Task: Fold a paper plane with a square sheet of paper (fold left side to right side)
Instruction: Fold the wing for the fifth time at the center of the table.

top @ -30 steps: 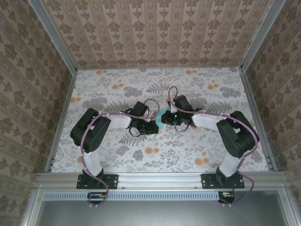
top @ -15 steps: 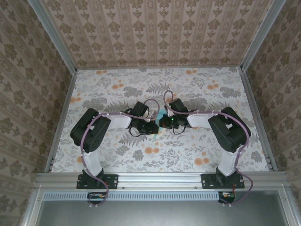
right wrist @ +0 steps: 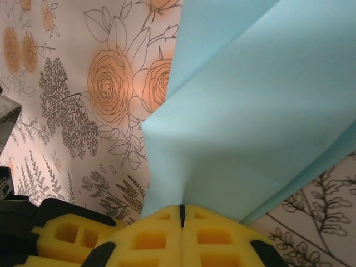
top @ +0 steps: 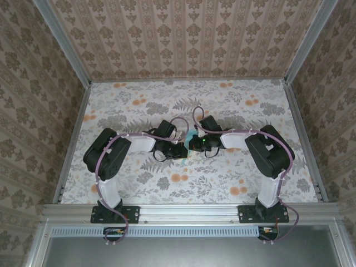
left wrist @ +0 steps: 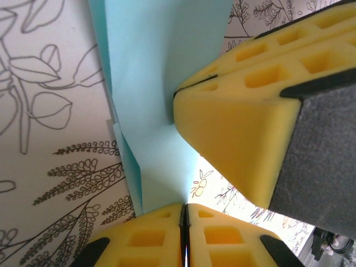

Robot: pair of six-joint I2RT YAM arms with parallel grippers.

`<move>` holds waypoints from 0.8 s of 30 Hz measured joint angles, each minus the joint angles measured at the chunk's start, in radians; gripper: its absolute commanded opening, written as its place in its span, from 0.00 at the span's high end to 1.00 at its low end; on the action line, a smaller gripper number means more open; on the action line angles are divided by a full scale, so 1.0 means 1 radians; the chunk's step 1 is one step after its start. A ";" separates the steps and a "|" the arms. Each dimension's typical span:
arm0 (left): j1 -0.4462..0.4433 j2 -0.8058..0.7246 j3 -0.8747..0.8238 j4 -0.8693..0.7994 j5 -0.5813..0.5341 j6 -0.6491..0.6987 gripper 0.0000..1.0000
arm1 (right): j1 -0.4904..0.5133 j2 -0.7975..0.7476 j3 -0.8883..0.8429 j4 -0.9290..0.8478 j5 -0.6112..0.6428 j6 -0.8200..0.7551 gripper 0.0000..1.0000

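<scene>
Both arms met at the middle of the counter (top: 233, 111), and the square sheet of paper (left wrist: 150, 83) lay folded between them, on the surface. The left end effector (left wrist: 184, 214) had its yellow pads pressed together, pinching the sheet's lower edge. The right end effector (right wrist: 181, 214) was shut and pressing down on the sheet. Layered edges showed along the paper, so some folding looked done. From above the arms hid most of it, so perhaps only an early fold. No pointed dart shape showed yet. The side-to-side crease and the flattening looked left to do.
</scene>
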 measured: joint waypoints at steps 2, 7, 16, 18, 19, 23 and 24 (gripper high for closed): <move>0.000 0.000 0.000 0.000 0.000 0.003 0.90 | -0.007 0.003 0.007 -0.008 0.000 -0.007 1.00; 0.000 0.000 0.000 -0.001 0.000 0.006 0.89 | -0.026 0.013 0.026 -0.024 0.000 -0.014 1.00; 0.000 0.000 0.001 -0.003 0.000 0.007 0.89 | -0.064 0.037 0.072 -0.059 0.019 -0.035 1.00; -0.001 0.000 0.002 -0.004 -0.001 0.007 0.89 | -0.067 0.044 0.085 -0.070 0.019 -0.039 1.00; -0.001 0.000 0.002 -0.004 -0.001 0.007 0.89 | -0.069 0.047 0.091 -0.077 0.019 -0.040 1.00; -0.001 0.000 0.003 -0.006 -0.001 0.007 0.89 | -0.085 0.058 0.110 -0.089 0.023 -0.045 1.00; -0.001 0.000 0.003 -0.007 -0.001 0.007 0.89 | -0.089 0.060 0.114 -0.092 0.022 -0.047 1.00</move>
